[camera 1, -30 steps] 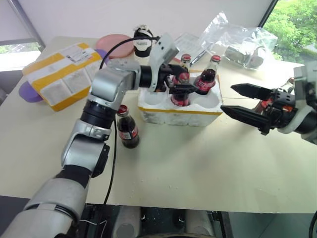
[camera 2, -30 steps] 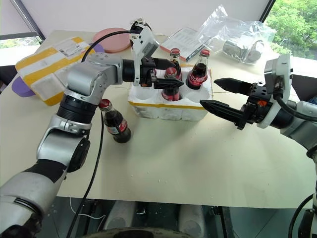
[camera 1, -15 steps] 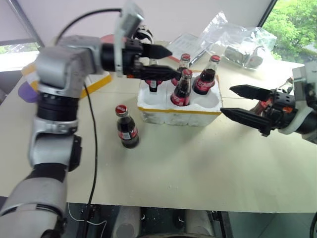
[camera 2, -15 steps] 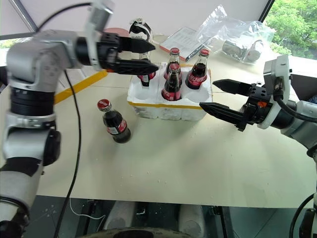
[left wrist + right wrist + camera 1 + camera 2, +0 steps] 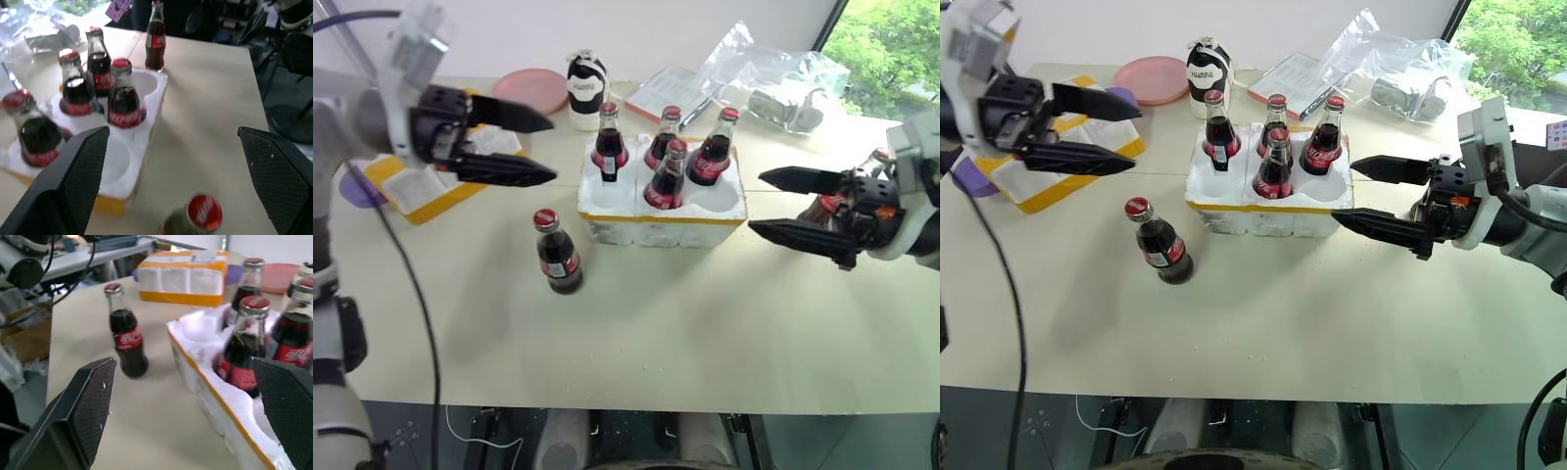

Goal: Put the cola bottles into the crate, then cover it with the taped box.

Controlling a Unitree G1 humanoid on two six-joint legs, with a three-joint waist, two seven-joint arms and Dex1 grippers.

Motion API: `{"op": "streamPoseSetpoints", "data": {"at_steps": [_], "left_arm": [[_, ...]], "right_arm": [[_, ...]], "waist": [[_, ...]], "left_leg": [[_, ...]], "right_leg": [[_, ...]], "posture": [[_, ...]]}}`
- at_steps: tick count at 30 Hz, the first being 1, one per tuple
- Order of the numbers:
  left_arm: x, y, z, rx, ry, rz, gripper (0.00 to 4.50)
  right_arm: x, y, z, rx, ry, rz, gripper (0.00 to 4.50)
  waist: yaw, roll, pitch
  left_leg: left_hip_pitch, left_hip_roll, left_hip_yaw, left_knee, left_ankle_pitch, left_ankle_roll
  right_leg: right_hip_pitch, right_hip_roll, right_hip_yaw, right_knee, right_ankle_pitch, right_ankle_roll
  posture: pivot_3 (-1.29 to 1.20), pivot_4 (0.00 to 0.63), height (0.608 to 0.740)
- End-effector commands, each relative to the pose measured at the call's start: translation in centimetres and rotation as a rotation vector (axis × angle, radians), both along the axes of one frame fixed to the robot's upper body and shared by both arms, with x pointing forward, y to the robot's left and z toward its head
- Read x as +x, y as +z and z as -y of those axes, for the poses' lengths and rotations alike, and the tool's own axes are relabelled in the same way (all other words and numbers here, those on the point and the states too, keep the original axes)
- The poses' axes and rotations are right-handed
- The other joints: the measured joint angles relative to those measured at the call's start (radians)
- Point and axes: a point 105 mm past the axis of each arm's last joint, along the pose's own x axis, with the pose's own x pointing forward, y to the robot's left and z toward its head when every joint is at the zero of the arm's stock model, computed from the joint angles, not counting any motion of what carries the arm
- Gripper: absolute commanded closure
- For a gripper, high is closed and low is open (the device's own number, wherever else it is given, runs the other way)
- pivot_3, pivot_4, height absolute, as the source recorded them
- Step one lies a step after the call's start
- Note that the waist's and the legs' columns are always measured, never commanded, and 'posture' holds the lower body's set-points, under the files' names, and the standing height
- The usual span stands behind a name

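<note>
Several cola bottles (image 5: 668,179) stand upright in the white crate (image 5: 656,233) at mid-table. One more cola bottle (image 5: 558,257) stands on the table left of the crate's front. Another one (image 5: 155,39) stands beyond the crate's right side, mostly hidden behind my right gripper. My left gripper (image 5: 553,151) hangs open and empty, left of the crate, above the edge of the taped box (image 5: 1028,181). My right gripper (image 5: 756,203) is open and empty, pointing at the crate's right end from a short way off.
A pink plate (image 5: 536,88) and a black-and-white container (image 5: 585,90) sit behind the crate. Papers (image 5: 671,83) and clear plastic bags (image 5: 773,73) lie at the back right. A purple thing (image 5: 352,186) lies under the taped box.
My left gripper has pulled away from the crate to the left and risen, open and empty. A bottle it was around stays in the crate. The right gripper has hardly moved.
</note>
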Motion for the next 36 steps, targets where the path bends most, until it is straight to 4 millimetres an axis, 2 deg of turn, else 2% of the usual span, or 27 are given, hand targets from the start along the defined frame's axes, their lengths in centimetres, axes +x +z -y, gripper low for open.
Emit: {"op": "streamPoseSetpoints", "data": {"at_steps": [1, 6, 8, 11, 21, 27, 36], "left_arm": [[-1.6, -0.7, -2.1, 0.086, 0.031, 0.055, 0.10], [-2.7, -3.9, -3.7, 0.138, 0.091, 0.021, 0.10], [-3.2, -4.4, -3.8, 0.139, 0.096, 0.024, 0.10], [-3.6, -4.6, -3.9, 0.107, 0.113, 0.020, 0.10], [-3.4, -9.3, -2.9, 0.117, 0.123, 0.009, 0.10], [-1.6, -10.9, -2.1, 0.071, 0.156, 0.033, 0.10], [0.2, -13.9, 0.6, 0.021, 0.154, 0.015, 0.10]], "right_arm": [[-0.7, 0.0, -2.3, -0.008, 0.087, 0.017, 0.00], [-0.6, -2.3, -5.0, -0.019, 0.143, -0.032, 0.00], [-0.4, -3.2, -5.8, -0.035, 0.155, -0.034, 0.00], [-0.1, -3.3, -6.3, -0.021, 0.166, -0.032, 0.00], [-0.4, -2.6, -6.0, -0.008, 0.191, -0.033, 0.00], [-0.3, -2.1, -5.4, -0.006, 0.170, -0.035, 0.00], [-0.3, -1.3, -4.6, -0.010, 0.123, -0.028, 0.00]], "waist": [[-0.002, 0.000, 0.000], [0.004, 0.000, 0.000], [0.005, 0.000, 0.000], [0.003, 0.000, 0.000], [0.002, 0.001, 0.000], [0.002, 0.001, 0.000], [0.002, 0.000, 0.000]], "left_leg": [[0.000, 0.000, 0.000, 0.000, 0.000, 0.000], [0.000, 0.001, 0.000, 0.000, 0.000, 0.000], [-0.001, 0.001, -0.001, 0.000, 0.000, 0.000], [-0.001, 0.000, 0.000, 0.000, 0.000, 0.000], [0.000, 0.000, 0.001, -0.001, 0.000, 0.000], [0.000, 0.000, 0.001, -0.001, 0.000, 0.000], [0.000, 0.000, 0.001, -0.001, 0.000, 0.000]], "right_leg": [[0.000, 0.000, 0.000, 0.000, 0.000, 0.000], [0.000, 0.000, 0.000, 0.000, 0.000, 0.000], [-0.001, 0.000, 0.000, 0.000, 0.000, 0.000], [-0.001, -0.001, 0.000, 0.000, 0.000, -0.001], [0.000, 0.000, 0.000, 0.000, 0.000, -0.001], [0.000, 0.000, 0.000, 0.000, 0.000, -0.001], [0.000, 0.000, 0.000, 0.000, 0.001, -0.001]], "posture": [[0.00, 0.150, 0.740], [0.00, 0.150, 0.740], [0.00, 0.150, 0.740], [0.00, 0.150, 0.740], [0.00, 0.150, 0.740], [0.00, 0.150, 0.740], [0.00, 0.150, 0.740]]}}
